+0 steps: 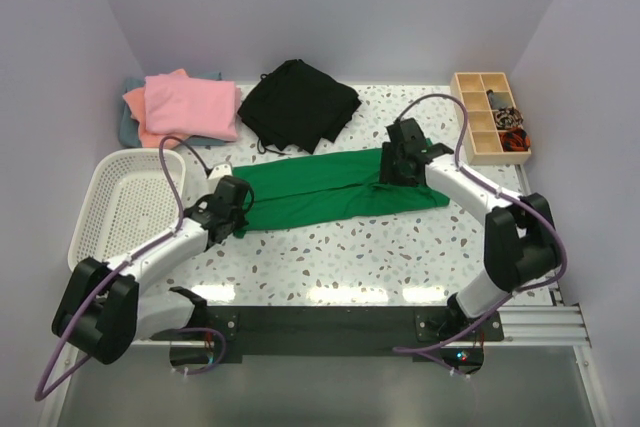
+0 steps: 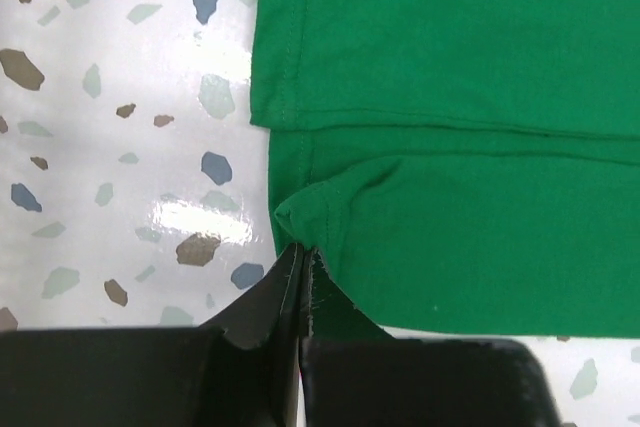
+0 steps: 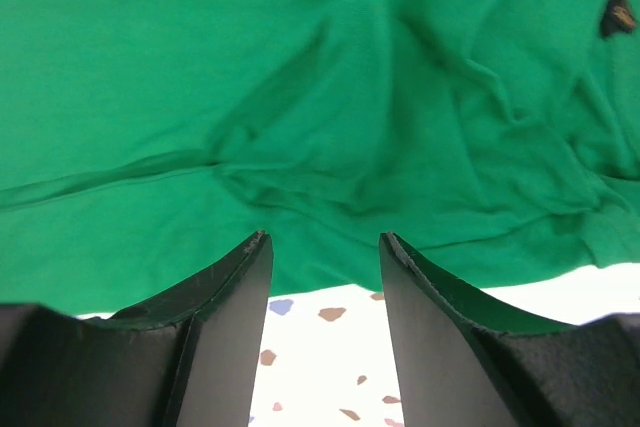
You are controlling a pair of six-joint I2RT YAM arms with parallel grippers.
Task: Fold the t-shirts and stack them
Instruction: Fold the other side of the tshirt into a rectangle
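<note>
the green t-shirt [image 1: 330,192] lies as a long folded strip mid-frame on the speckled surface [image 1: 380,257]. the left end effector [image 2: 303,259] is closed, pinching the shirt's left end. the right end effector [image 3: 323,247] has its jaws parted at the shirt's right end.

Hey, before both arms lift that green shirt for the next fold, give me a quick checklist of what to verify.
1. Left gripper shut on corner of green t-shirt: ok.
2. Right gripper gripping the other end: not ok, jaws open at the edge.
3. Shirt folded into a long strip: ok.
4. Black garment apart from it: cannot tell, edges near.
5. Pink t-shirt folded, at the back left: ok.
</note>
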